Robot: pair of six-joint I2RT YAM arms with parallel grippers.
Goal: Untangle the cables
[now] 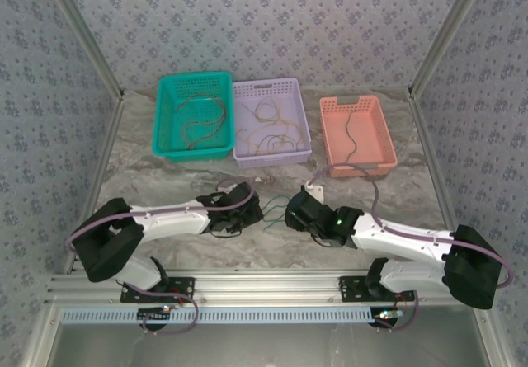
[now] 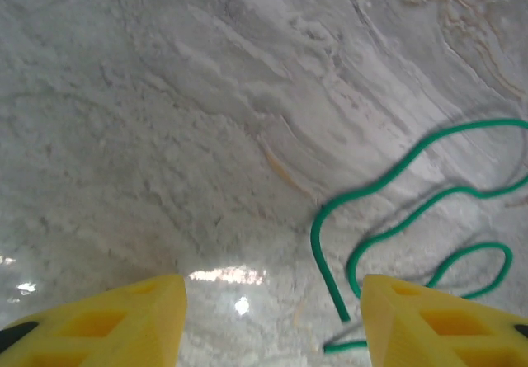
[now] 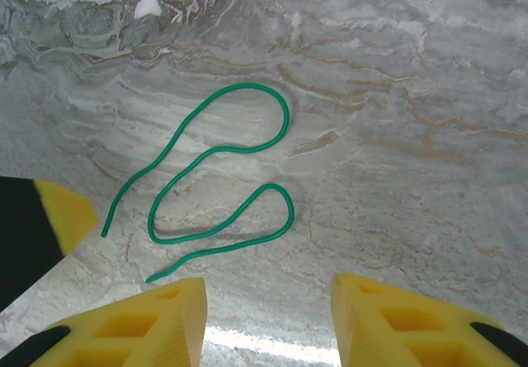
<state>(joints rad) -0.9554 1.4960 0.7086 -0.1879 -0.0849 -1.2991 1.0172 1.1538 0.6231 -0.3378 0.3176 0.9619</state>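
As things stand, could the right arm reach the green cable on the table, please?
Probably yes: the green cable lies loose on the table just ahead of the open right gripper, with nothing between them.

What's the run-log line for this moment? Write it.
green cable: loose on table | left gripper: open | right gripper: open | held: nothing

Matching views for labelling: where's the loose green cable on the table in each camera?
Top external: thin green cable on the marbled grey table, low centre, between left gripper and right gripper.
Left wrist: right half, looping towards the bottom.
Right wrist: centre, two loops.
Shared landmark: the table's veining under it.
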